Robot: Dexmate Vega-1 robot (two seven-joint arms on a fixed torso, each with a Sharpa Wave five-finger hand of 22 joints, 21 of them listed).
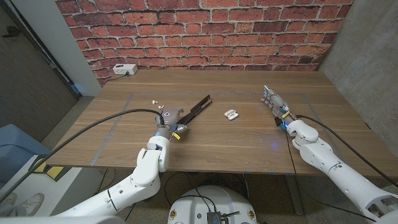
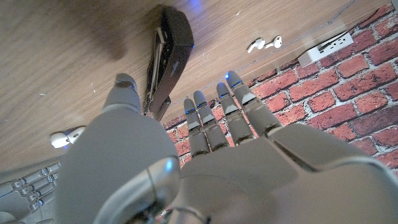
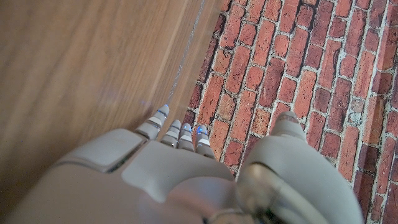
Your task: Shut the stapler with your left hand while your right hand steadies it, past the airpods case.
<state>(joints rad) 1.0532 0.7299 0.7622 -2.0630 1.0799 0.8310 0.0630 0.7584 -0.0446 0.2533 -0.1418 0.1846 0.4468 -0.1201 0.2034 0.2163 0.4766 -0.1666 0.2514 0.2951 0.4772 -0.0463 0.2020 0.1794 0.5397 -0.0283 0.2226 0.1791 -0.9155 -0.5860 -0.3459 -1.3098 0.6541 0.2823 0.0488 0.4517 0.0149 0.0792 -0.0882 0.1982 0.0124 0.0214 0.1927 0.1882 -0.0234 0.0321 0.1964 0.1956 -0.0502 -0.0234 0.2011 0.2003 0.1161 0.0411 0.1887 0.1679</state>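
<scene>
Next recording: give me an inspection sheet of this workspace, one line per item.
Surface: wooden table, faint taped outline.
Job's things: black stapler lying open near the centre; white airpods case to its right, apart.
Clutter: loose white earbuds left of the stapler.
Hands: left hand at the stapler's near end, fingers apart, holding nothing; right hand far right, away from the stapler, holding nothing.
Cables: black cables along both arms.
Surroundings: brick wall; white power strip at the table's back edge.

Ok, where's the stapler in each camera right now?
Head view: stapler lies open left of centre, just beyond the left hand.
Left wrist view: above the fingers, on the wood.
Right wrist view: not in it.
Shared landmark: airpods case.
</scene>
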